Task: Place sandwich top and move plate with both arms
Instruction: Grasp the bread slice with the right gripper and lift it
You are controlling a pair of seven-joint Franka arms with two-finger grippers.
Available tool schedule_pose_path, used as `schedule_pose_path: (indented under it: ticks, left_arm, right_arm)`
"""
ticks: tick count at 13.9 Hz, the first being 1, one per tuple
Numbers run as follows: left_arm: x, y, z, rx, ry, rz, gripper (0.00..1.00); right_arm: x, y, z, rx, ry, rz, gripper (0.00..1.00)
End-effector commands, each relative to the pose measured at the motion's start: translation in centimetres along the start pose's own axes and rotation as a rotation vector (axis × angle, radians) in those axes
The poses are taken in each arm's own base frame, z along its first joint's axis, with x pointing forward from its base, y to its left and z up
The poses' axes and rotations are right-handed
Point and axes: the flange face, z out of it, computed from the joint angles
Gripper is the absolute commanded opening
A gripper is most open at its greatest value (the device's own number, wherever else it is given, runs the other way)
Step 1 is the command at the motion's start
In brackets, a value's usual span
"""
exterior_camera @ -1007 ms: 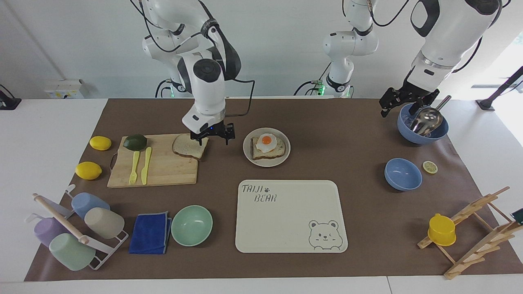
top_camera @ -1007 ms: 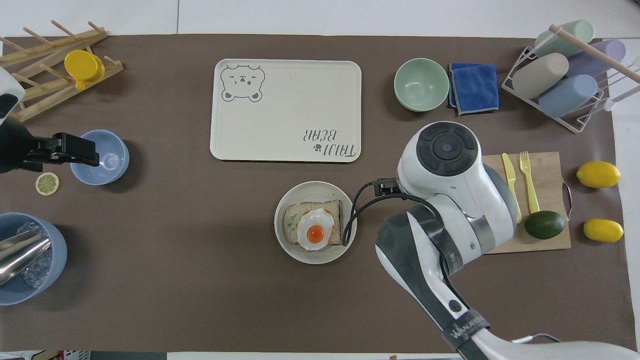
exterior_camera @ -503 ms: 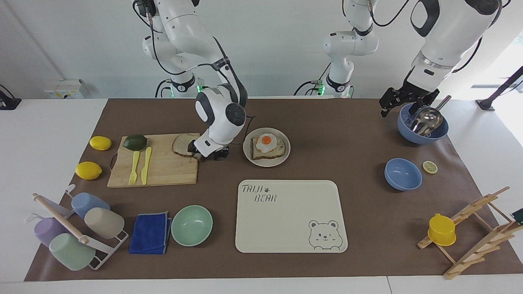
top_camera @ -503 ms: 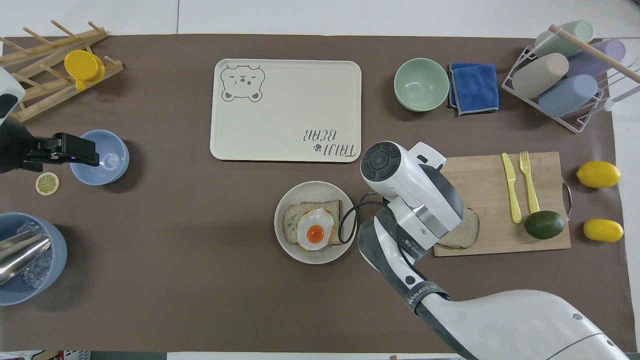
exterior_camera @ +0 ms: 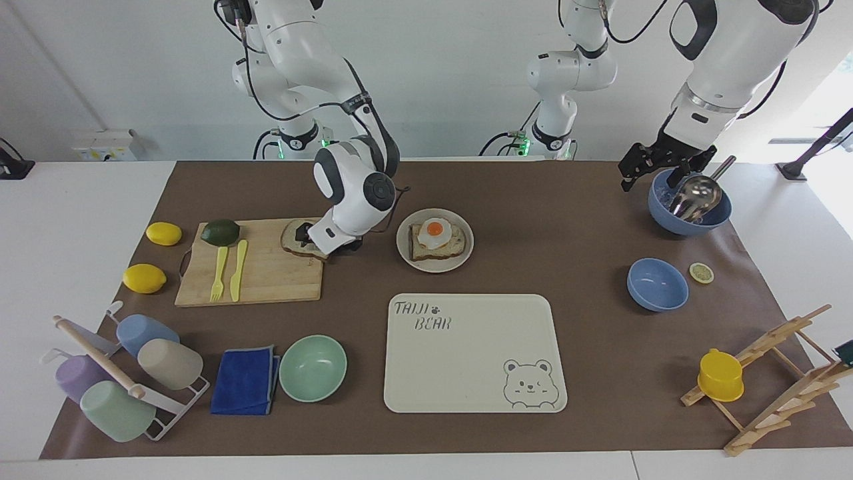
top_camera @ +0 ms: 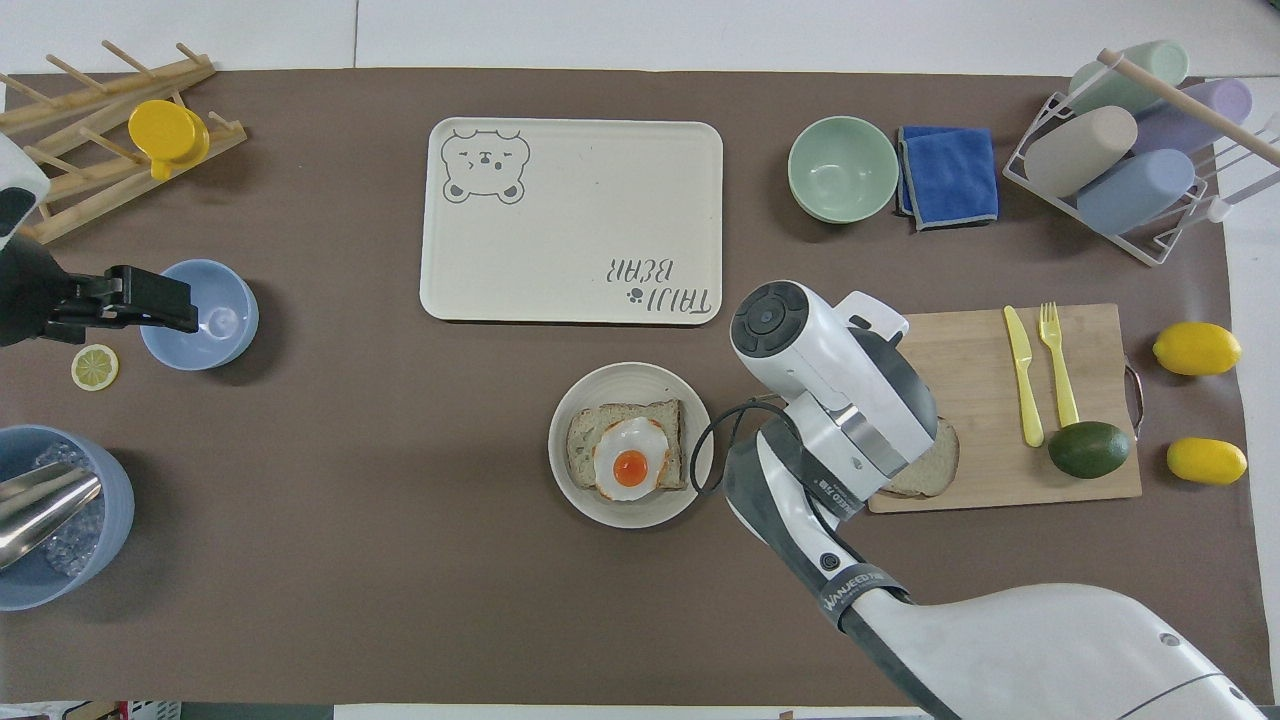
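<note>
Bread slice [exterior_camera: 298, 243] lay on the cutting board [exterior_camera: 266, 273] beside the plate [exterior_camera: 434, 263], right gripper [exterior_camera: 318, 240] low at it, jaws wide, grip unclear; left gripper [exterior_camera: 656, 167] waited open-jawed over the blue bowl [exterior_camera: 690, 223].

My two arms [exterior_camera: 346, 187] are glossy white with rounded joints, dark grey caps and bands, and loose black cables. A black wrist band carries white lettering, perhaps "WANJEED". Both grippers [exterior_camera: 650, 163] are black; green lights glow at my bases.
</note>
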Motion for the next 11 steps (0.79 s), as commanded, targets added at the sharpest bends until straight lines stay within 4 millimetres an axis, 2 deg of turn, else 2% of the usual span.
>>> schedule_pose_path:
  ticks: [1, 2, 3, 5, 6, 7, 8, 11]
  left_arm:
    - [0.0, -0.3, -0.2, 0.017, -0.003, 0.009, 1.00]
    - [0.0, -0.3, -0.2, 0.017, -0.003, 0.009, 1.00]
    - [0.0, -0.3, -0.2, 0.017, -0.003, 0.009, 1.00]
    - [0.0, -0.3, -0.2, 0.017, -0.003, 0.009, 1.00]
    - [0.0, -0.3, -0.2, 0.017, -0.003, 0.009, 1.00]
    - [0.0, -0.3, -0.2, 0.017, -0.003, 0.009, 1.00]
    - [0.0, -0.3, -0.2, 0.017, -0.003, 0.009, 1.00]
    - [0.0, -0.3, -0.2, 0.017, -0.003, 0.009, 1.00]
  right_arm:
    - [-1.0, 0.1, 0.6, 0.011, 0.007, 0.017, 0.97]
    - [-1.2, 0.1, 0.6, 0.010, 0.007, 0.018, 0.97]
    - [-1.3, 0.1, 0.7, 0.009, 0.005, 0.016, 0.90]
    - [-1.6, 0.0, 1.2, 0.005, -0.003, 0.001, 0.66]
    - [-1.7, 0.0, 1.4, 0.001, -0.012, -0.001, 0.50]
    - [-1.9, -0.1, 1.1, 0.001, -0.010, -0.006, 0.29]
    - [-2.1, -0.6, 0.8, 0.011, -0.012, -0.008, 0.00]
    - [-2.7, -2.4, -2.3, 0.006, -0.002, -0.033, 0.00]
